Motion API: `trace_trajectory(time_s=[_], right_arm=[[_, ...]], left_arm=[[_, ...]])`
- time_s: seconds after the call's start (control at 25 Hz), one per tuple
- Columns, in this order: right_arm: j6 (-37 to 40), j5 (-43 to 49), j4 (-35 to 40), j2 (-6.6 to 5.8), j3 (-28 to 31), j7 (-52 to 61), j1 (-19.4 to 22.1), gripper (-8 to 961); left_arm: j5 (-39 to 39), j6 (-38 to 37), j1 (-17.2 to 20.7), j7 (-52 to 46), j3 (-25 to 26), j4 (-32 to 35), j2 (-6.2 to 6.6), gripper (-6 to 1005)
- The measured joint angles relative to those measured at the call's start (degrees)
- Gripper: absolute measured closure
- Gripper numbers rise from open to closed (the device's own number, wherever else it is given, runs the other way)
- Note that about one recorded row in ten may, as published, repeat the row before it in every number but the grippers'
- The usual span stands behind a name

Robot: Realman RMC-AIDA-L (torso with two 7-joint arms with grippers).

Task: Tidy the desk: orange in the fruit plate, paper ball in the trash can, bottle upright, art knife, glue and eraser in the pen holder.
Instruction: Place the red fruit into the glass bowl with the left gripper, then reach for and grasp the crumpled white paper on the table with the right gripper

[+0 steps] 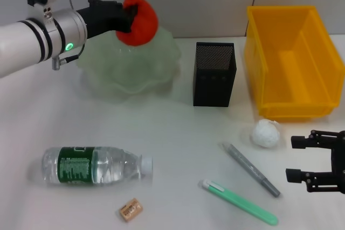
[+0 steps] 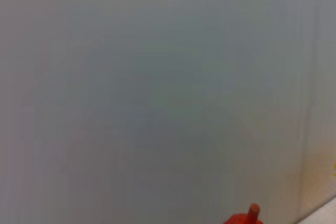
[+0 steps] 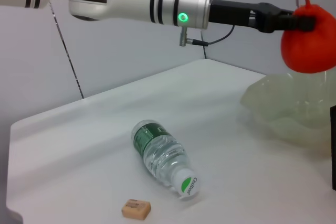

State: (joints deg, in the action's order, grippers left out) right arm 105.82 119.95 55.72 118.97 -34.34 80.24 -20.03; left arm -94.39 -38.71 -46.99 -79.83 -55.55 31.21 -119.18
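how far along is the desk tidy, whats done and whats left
Nothing is finished yet. In hand: the left tool holds the orange above the fruit plate, not yet released. Left: the paper ball lies beside the trash can, the bottle lies on its side, and the eraser is outside the pen holder. The right tool waits open.

The bottle [image 3: 163,156] lies on its side, and its white cap [image 3: 188,185] bears a green mark with small lettering too fine to read. White print on its green label [image 1: 74,165] is illegible. The eraser [image 1: 131,209] carries dark print, also unreadable.
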Motion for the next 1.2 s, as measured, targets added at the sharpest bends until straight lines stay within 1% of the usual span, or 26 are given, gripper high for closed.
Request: trace_trajectory(time_s=[0.08, 0.12, 0.16, 0.24, 0.44, 0.72, 0.76, 0.84, 0.88, 1.0, 1.04, 1.08, 1.12, 1.2], right_arm=[[0.0, 0.0, 0.0, 0.03, 0.0, 0.0, 0.0, 171], [0.0, 0.0, 0.0, 0.03, 0.0, 0.0, 0.0, 171], [0.1, 0.0, 0.0, 0.03, 0.0, 0.0, 0.0, 171], [0.1, 0.0, 0.0, 0.04, 0.0, 0.0, 0.0, 171], [0.2, 0.1, 0.0, 0.03, 0.0, 0.0, -0.2, 171], [0.3, 0.1, -0.1, 0.04, 0.0, 0.0, 0.0, 170], [0.4, 0.1, -0.1, 0.03, 0.0, 0.0, 0.0, 170], [0.5, 0.1, -0.1, 0.03, 0.2, 0.1, -0.2, 170], [0.5, 0.1, -0.1, 0.03, 0.2, 0.1, -0.2, 170], [0.6, 0.0, 0.7, 0.03, 0.3, 1.0, -0.6, 170], [0.6, -0.3, 1.7, 0.03, 0.2, 2.5, -1.0, 170], [0.6, -0.3, 1.7, 0.03, 0.2, 2.5, -1.0, 170], [0.6, -0.4, 2.5, 0.03, 0.0, 3.6, -1.4, 171], [0.6, -0.4, 4.5, 0.03, -0.2, 6.2, -2.3, 171]], left_arm=[[3.3, 3.4, 0.4, -0.2, -2.9, 0.0, 0.0, 920], [3.3, 3.4, 0.4, -0.2, -2.9, 0.0, 0.0, 918], [5.4, 6.0, 0.7, -0.3, -5.5, 0.0, 0.02, 915], [5.6, 6.5, 0.8, -0.4, -6.4, 0.0, 0.04, 910], [5.6, 6.6, 0.8, -0.4, -6.8, 0.0, 0.06, 731], [5.6, 6.0, 1.0, -1.3, -6.8, 0.2, 0.2, 529], [5.6, 4.5, 1.5, -2.6, -6.7, 0.9, 0.4, 500], [5.8, 0.8, 3.0, -2.9, -5.9, 2.6, 0.51, 351], [5.9, -2.6, 4.2, -3.4, -5.6, 4.0, 0.64, 276], [5.9, -2.6, 4.2, -3.4, -5.6, 4.0, 0.64, 214], [6.0, -18.4, 10.3, -7.4, -5.5, 10.2, 1.95, 194], [6.0, -18.4, 10.3, -7.4, -5.5, 10.2, 1.95, 173], [6.0, -21.7, 11.7, -8.1, -5.5, 11.5, 2.32, 153], [6.0, -21.7, 11.7, -8.1, -5.5, 11.5, 2.32, 153]])
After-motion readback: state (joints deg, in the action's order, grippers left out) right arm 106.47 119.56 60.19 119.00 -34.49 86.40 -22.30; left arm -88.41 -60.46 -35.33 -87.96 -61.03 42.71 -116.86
